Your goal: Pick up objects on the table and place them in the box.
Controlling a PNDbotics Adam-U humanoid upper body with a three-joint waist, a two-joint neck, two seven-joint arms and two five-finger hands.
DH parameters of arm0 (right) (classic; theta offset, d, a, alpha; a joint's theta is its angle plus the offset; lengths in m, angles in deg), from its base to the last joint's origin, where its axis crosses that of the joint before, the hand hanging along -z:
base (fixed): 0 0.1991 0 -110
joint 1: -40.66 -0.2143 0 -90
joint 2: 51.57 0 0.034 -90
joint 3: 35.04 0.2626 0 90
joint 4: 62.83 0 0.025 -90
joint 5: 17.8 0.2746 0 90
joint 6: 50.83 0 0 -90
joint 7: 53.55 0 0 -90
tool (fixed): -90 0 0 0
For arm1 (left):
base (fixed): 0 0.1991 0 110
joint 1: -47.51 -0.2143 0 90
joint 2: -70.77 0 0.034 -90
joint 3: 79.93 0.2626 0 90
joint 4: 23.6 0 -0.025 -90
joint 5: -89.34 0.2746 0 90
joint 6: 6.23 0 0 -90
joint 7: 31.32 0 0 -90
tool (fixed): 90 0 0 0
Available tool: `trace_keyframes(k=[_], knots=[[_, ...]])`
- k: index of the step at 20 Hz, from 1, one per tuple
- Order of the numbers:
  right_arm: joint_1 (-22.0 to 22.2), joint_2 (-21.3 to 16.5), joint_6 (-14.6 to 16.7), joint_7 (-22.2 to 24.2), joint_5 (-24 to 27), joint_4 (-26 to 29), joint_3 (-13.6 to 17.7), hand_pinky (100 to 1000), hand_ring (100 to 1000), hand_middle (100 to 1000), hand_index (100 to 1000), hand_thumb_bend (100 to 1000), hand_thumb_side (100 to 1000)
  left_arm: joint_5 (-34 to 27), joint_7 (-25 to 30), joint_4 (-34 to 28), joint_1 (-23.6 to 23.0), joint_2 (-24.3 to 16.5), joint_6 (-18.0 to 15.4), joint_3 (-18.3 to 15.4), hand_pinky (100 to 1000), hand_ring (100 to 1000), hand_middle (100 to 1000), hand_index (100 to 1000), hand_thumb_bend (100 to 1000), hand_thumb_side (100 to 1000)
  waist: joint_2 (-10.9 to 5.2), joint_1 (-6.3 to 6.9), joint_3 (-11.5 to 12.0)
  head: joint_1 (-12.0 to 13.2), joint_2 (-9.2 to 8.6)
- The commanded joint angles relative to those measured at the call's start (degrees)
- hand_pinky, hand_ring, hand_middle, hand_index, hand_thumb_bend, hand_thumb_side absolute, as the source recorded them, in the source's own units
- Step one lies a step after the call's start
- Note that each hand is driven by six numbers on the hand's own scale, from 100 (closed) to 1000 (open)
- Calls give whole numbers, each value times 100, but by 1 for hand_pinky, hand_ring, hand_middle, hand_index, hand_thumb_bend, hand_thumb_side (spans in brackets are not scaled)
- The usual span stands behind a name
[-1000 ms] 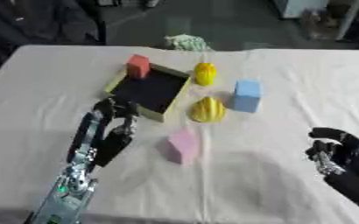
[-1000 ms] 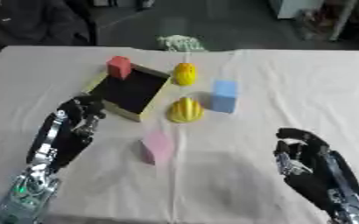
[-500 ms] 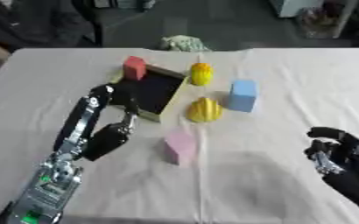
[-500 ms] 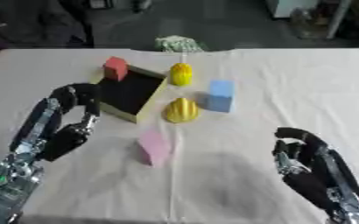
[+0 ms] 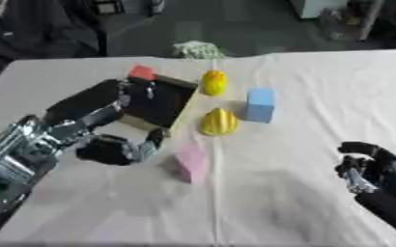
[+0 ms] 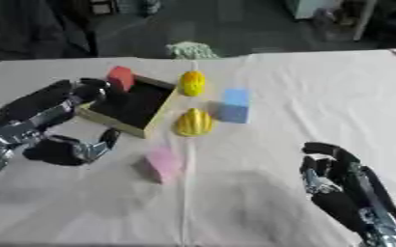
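Observation:
A pink block (image 5: 191,163) lies on the white cloth in front of the black box with a yellow rim (image 5: 181,83). My left hand (image 5: 106,148) hangs just left of the pink block. It is open, with the fingers (image 5: 90,99) arched up over the box's near left corner and the thumb (image 5: 153,140) pointing at the block without touching it. A yellow ridged object (image 5: 218,121), a blue block (image 5: 260,103) and a second yellow object (image 5: 213,82) sit right of the box. A red block (image 5: 142,72) stands at its far corner. My right hand (image 6: 336,185) hovers open at the lower right.
A green and white crumpled thing (image 5: 197,49) lies at the table's far edge. The white cloth (image 5: 319,77) stretches bare to the right of the blocks. Dark furniture stands beyond the far edge.
My left hand has spread wider and tipped over, its thumb swinging towards the pink block and its fingers reaching over the box corner. The right hand and the blocks have stayed put.

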Motion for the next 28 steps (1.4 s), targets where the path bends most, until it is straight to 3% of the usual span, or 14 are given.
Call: trace_keyframes(k=[1, 5, 11, 17, 22, 28], knots=[[-27, -108, 3, 3, -3, 90, 12, 604, 594, 713, 768, 100, 300, 237, 939, -82, 388, -208, -115, 342, 800, 729, 745, 919, 102, 373, -55, -15, -23, -12, 27], [-30, -97, 2, 16, 8, 89, 2, 604, 594, 714, 769, 100, 299, 646, 1797, 243, 745, 119, -273, 647, 812, 759, 770, 941, 181, 348, -59, -25, -55, -19, 27], [-26, -85, 3, 33, 22, 89, -8, 604, 594, 714, 769, 100, 300, 1468, 1898, 1110, 998, 618, -732, 772, 828, 792, 799, 961, 294, 331, -75, -55, -77, -32, 27], [-23, -63, 1, 44, 36, 91, -14, 605, 594, 715, 769, 100, 297, 2386, 1356, 1976, 1079, 1015, -1144, 754, 836, 810, 820, 963, 392, 333, -65, -102, -99, -6, 27], [-22, -44, -4, 50, 49, 95, -18, 605, 594, 715, 769, 100, 295, 3045, 889, 2498, 1142, 1250, -1407, 728, 847, 821, 831, 967, 412, 326, -52, -141, -127, -2, 27], [-25, -36, -5, 62, 59, 96, -27, 605, 594, 715, 769, 100, 294, 3344, 472, 2872, 1189, 1462, -1503, 688, 850, 821, 832, 971, 393, 315, -47, -151, -154, 15, 27]])
